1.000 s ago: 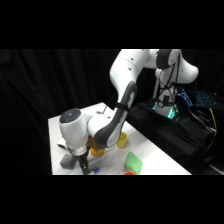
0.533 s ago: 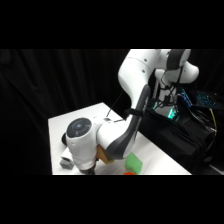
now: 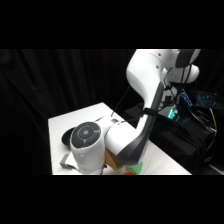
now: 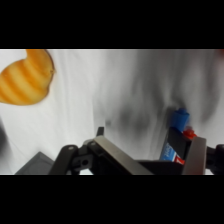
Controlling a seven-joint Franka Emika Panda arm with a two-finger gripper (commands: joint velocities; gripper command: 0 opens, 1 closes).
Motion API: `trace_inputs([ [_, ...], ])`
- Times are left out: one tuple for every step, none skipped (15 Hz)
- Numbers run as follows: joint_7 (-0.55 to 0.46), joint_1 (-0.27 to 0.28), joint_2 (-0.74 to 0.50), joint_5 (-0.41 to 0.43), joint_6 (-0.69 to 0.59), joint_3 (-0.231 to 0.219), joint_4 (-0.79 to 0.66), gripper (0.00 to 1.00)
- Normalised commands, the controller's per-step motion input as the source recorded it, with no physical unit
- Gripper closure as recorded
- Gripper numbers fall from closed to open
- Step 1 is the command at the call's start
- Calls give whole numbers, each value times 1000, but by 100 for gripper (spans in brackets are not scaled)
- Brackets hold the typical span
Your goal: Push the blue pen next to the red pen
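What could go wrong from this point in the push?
The blue pen lies between the gripper's open fingers, close to one; pushed off-centre, it could pivot or roll instead of sliding. In the side view the arm hides nearly all of the red pen, so overshoot would be hard to catch.

White, rounded robot arm (image 3: 145, 75) with dark grey joint bands and a round grey end cap; black linkage at its hand (image 4: 145, 160).

arm (image 3: 107, 142) hides most of the bench (image 3: 60, 125) in the side view; blue pen (image 4: 177, 120) half-covered by a finger (image 4: 195, 155); orange lump (image 4: 22, 75) cut off.
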Motion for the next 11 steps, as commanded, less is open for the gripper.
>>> trace_inputs([
  [120,57,-833,-81,-359,20,-666,0],
  [115,51,-885,-107,-327,35,-725,0],
  [146,57,-886,-148,-313,30,-728,0],
  [129,25,-848,-154,-315,59,-685,0],
  [103,-17,-793,-149,-318,91,-625,0],
  [99,-48,-720,-155,-316,106,-550,0],
  [37,-96,-664,-131,-315,144,-500,0],
  [17,-120,-616,-128,-316,161,-461,0],
  [-14,-141,-579,-126,-303,175,-430,0],
  [-53,-165,-528,-120,-270,182,-384,0],
  [-127,-196,-479,-81,-242,201,-341,0],
])
